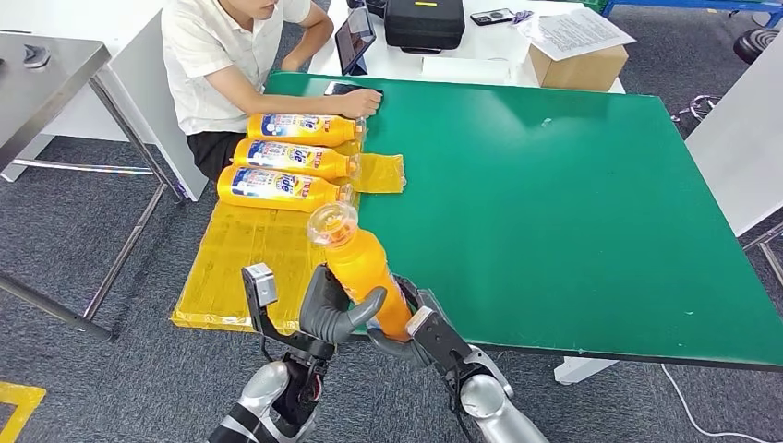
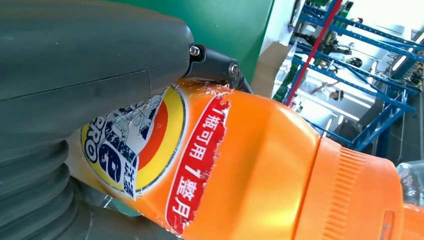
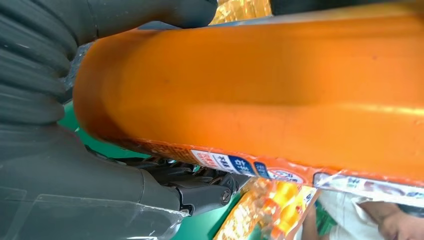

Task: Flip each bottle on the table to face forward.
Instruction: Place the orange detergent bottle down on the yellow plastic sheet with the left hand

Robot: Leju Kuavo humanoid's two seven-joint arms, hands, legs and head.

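Observation:
An orange bottle (image 1: 362, 266) with a clear-wrapped cap is lifted near the table's front edge, cap pointing away from me. My left hand (image 1: 330, 309) wraps its lower body from the left, and my right hand (image 1: 411, 330) holds its base from the right. Up close the bottle (image 2: 260, 170) shows its printed label beside my left hand (image 2: 75, 75). The plain orange back of the bottle (image 3: 260, 95) faces my right hand (image 3: 75, 165). Three more orange bottles (image 1: 286, 158) lie side by side at the table's left edge, labels up.
A yellow sheet (image 1: 249, 258) covers the left part of the green table (image 1: 554, 203). A person (image 1: 231, 55) sits at the far left corner with a hand on a phone (image 1: 343, 89). A cardboard box (image 1: 580, 66) and a black case (image 1: 423, 22) stand behind.

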